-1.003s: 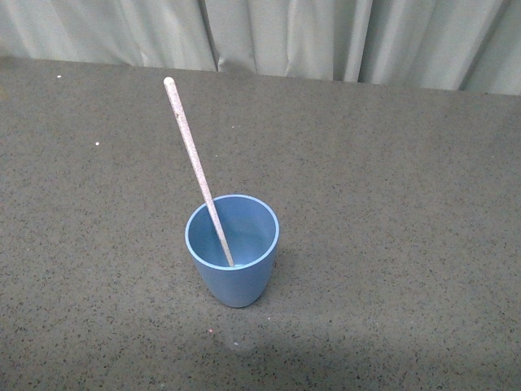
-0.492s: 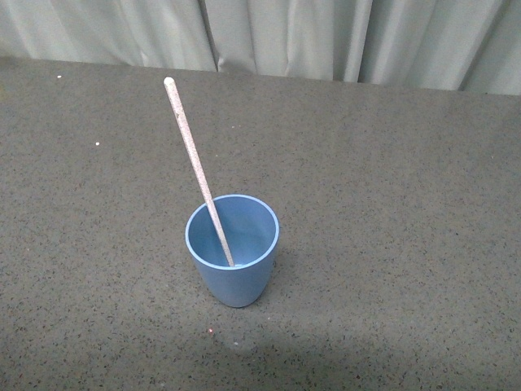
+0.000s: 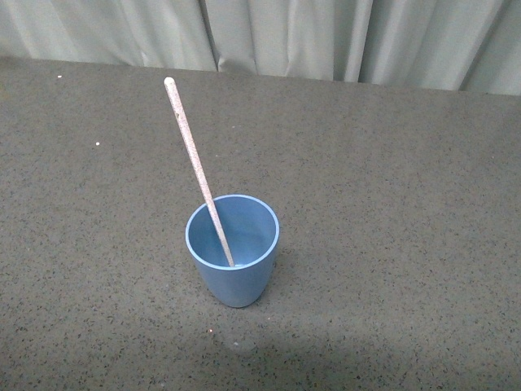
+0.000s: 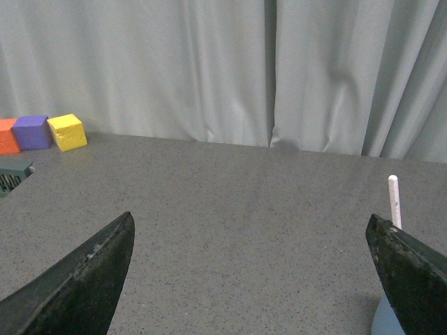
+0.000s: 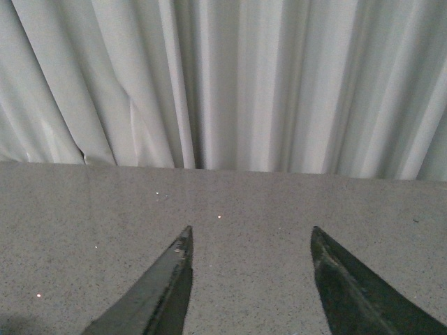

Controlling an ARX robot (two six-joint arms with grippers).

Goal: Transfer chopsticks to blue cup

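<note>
The blue cup [image 3: 234, 252] stands upright on the grey speckled table in the front view. The pale chopstick [image 3: 192, 155] stands in it, its lower end on the cup's floor, its top leaning up and to the left over the rim. Neither gripper shows in the front view. In the left wrist view my left gripper [image 4: 250, 222] is open and empty over bare table; the chopstick's tip [image 4: 394, 199] and a sliver of the cup [image 4: 383, 322] show beside one finger. My right gripper [image 5: 251, 236] is open and empty above the table.
Orange, purple and yellow blocks [image 4: 67, 132] sit at the table's far edge in the left wrist view, with a dark grey object [image 4: 12, 178] near them. A pale grey curtain [image 3: 326, 37] hangs behind the table.
</note>
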